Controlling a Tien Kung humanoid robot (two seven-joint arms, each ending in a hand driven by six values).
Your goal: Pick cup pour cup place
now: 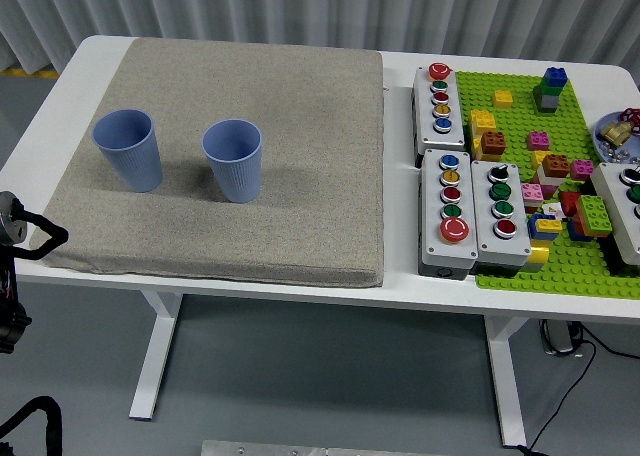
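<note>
At nine o'clock, the left robot hand (22,231) sits off the worktop's (400,276) edge; whether its fingers are apart or together cannot be told. Two blue cups stand upright on the grey mat (300,176): the left cup (129,149), then the right cup (233,160) just beside it. Button boxes (447,213) and a green brick plate (580,276) lie toward three o'clock.

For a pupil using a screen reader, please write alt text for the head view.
Two blue ribbed cups, the left cup and the right cup, stand upright and apart on a grey mat on a white table. Button boxes and a green brick baseplate lie right; the left arm rests at the left edge.
</note>
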